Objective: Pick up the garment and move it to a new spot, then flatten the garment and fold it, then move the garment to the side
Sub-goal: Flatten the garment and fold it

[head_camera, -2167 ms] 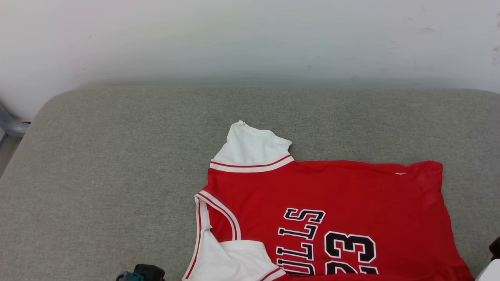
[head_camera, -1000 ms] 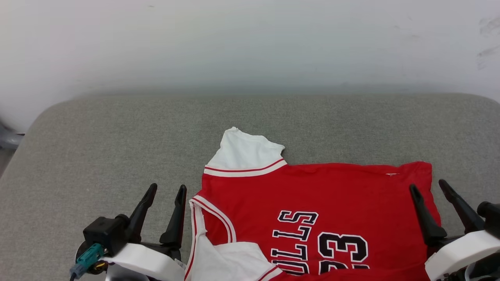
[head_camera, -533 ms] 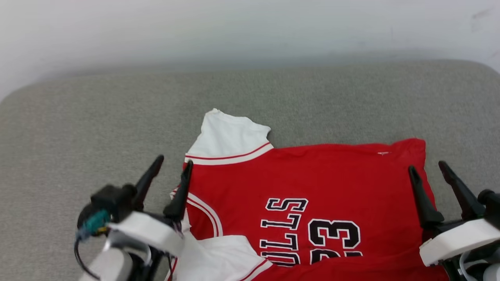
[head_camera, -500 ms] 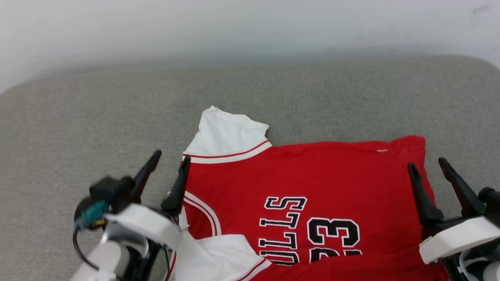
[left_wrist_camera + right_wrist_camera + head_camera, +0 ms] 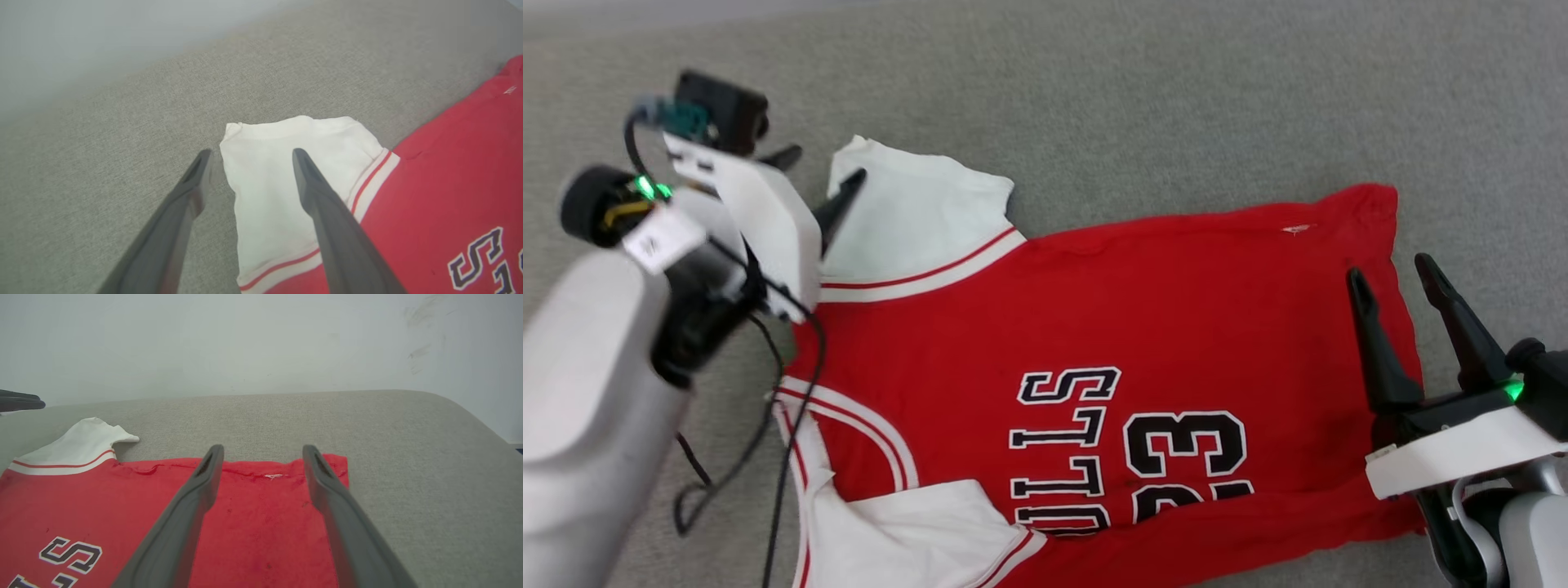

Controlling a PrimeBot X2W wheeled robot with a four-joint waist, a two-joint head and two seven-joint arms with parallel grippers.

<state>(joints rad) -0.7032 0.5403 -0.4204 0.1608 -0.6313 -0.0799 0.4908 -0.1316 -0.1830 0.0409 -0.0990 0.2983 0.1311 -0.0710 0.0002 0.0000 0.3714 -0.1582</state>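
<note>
The garment (image 5: 1111,310), a red jersey with white sleeves and black "BULLS 23" lettering, lies spread flat on the grey cushion (image 5: 1176,98). My left gripper (image 5: 825,167) is open at the far white sleeve (image 5: 265,183); one finger is over the sleeve, the other over bare cushion beside its edge. In the left wrist view the gripper (image 5: 251,153) holds nothing. My right gripper (image 5: 1388,268) stands open above the garment's red hem end. In the right wrist view its fingertips (image 5: 216,448) reach about as far as the garment's far edge (image 5: 102,498).
A pale wall (image 5: 245,343) rises behind the cushion. The cushion's rounded edge (image 5: 470,416) drops off at the right. A dark cable (image 5: 768,408) hangs from my left arm over the garment's neckline. The left gripper's finger (image 5: 20,401) shows at that view's left edge.
The head camera has tilted down, so only a sliver of the wall is left in its view. My left gripper has reached forward from beside the neckline to the far white sleeve. The right gripper has stayed at the hem.
</note>
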